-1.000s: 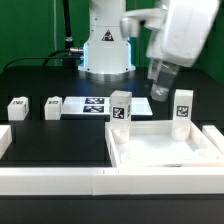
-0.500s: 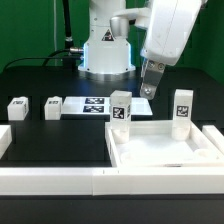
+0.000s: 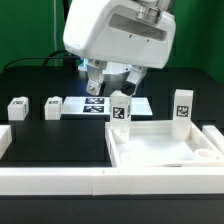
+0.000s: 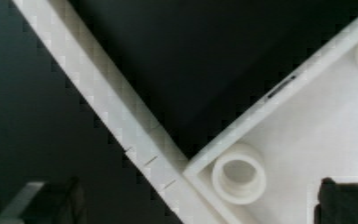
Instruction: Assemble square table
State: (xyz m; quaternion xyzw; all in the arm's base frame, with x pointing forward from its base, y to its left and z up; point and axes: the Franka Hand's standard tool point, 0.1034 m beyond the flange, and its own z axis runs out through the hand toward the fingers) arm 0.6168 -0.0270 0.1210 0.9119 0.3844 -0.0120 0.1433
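The square table slab [image 3: 160,150] lies underside up at the exterior view's right front. Two white tagged legs [image 3: 120,108] [image 3: 182,108] stand upright at its far corners. Two more legs [image 3: 17,107] [image 3: 53,107] lie loose on the black table at the exterior view's left. My gripper [image 3: 110,82] hangs above the slab in front of the left upright leg, open and empty. In the wrist view the gripper [image 4: 190,205] is over a corner of the slab [image 4: 318,120], with a round socket [image 4: 238,178] between the dark fingers [image 4: 34,200].
The marker board [image 3: 95,105] lies flat behind the slab. Long white border rails [image 3: 60,180] run along the front and left, and one shows in the wrist view [image 4: 105,100]. The arm's base [image 3: 105,55] stands at the back.
The arm has swung from the exterior view's right toward its left and nearer the camera. The gripper now hangs over the area in front of the left upright leg. The parts have not moved.
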